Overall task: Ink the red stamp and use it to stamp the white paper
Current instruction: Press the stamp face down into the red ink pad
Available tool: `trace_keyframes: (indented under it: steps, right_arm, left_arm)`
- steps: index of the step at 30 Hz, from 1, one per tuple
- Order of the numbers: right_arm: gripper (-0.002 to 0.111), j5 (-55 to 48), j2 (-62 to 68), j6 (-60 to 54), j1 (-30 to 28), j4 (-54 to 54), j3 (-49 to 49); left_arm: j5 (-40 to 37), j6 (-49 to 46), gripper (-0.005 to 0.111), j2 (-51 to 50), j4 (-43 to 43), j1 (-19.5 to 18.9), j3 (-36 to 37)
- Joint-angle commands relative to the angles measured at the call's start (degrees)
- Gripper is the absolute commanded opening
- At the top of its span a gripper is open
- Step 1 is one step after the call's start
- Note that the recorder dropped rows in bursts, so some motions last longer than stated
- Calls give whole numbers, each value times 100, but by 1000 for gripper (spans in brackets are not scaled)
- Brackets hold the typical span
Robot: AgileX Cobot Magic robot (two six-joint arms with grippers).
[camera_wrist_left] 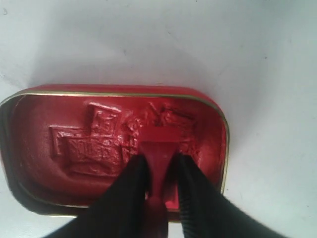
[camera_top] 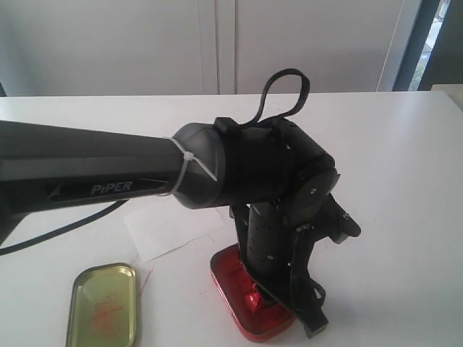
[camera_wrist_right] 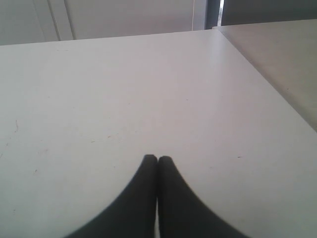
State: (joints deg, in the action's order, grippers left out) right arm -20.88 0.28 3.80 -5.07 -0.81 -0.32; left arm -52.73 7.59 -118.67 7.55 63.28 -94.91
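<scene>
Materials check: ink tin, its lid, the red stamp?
Ink tin: likely thin metal painted red, with a bare gold rim edge.
Lid: probably metal, with a glossy, reflective gold-green lacquer.
Red stamp: smooth, uniform red, looks like moulded plastic, but I'm unsure.

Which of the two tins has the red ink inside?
The red tin under the left gripper, which holds the red stamp down in it. The gold-green lid beside it shows only faint red smudges.
</scene>
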Motion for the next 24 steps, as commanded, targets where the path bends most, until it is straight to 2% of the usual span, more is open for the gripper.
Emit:
trace_keyframes:
  steps: [1,10,18,24]
  right_arm:
    - [0,83,-28,-7,5,44,32]
    - [0,83,-28,-7,5,44,32]
    - [0,83,-28,-7,5,44,32]
    - [0,83,-28,-7,5,44,32]
  left_arm:
    - [-120,-190,0,28,-284,-138,-35]
    - [-51,-203,0,-2,-264,-147,-35]
    - [-62,-203,0,-540,-254,-137,-35]
    - [46,-203,0,-585,-285,-137,-35]
